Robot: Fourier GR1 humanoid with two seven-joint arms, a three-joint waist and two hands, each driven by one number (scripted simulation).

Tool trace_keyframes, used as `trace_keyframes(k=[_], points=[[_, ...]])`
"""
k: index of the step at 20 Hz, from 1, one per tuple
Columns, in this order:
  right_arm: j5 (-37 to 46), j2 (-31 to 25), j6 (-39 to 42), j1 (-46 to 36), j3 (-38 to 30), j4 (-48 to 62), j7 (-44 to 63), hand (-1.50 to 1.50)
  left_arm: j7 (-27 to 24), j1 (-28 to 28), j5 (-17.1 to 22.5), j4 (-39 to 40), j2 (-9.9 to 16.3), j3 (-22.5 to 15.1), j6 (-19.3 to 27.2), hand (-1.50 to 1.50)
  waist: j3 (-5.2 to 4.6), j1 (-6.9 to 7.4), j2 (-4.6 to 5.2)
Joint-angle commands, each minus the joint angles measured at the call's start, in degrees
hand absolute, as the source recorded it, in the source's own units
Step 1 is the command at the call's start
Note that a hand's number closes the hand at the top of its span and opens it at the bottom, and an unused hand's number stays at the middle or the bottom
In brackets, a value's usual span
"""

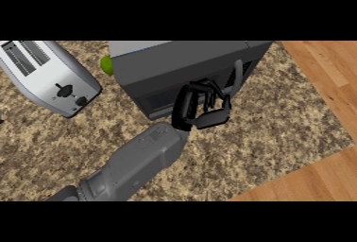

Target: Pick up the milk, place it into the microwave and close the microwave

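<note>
Left hand (202,108) clenched vs. microwave (188,66) front, below door handle (237,75); nothing seen in it. Milk not visible, presumably inside. Door looks near shut. Rec.: push square on door face until flush, no sideways drag. Toaster (49,75) on table (279,123) well apart.

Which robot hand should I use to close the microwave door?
Left. The left robot hand is at the microwave front, fingers curled beside the door handle; the right robot hand is out of view.
</note>
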Motion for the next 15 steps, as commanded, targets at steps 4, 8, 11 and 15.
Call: trace_keyframes(k=[4,8,11,15], points=[[-1.99,-1.26,1.77,-1.93,-0.38,3.53,0.09,-1.5,1.22,-4.98,1.9,4.2,0.01,1.38,-0.78,1.5,-0.17,-0.08,0.76],[-2.86,-2.63,2.82,-3.16,-1.1,5.58,-0.01,-1.5,1.06,-5.31,2.73,4.67,0.01,0.84,-1.04,1.5,-0.15,0.3,0.74],[-3.24,-2.97,3.27,-3.87,-1.11,6.86,-0.07,-1.5,1.01,-6.23,2.92,4.82,0.01,0.16,-0.75,1.5,-0.06,0.26,0.67],[-3.56,-3.33,3.73,-4.66,-0.98,7.88,-0.07,-1.5,0.59,-6.0,3.87,4.87,0.01,-0.27,-1.05,1.5,-0.07,-0.17,1.11]])
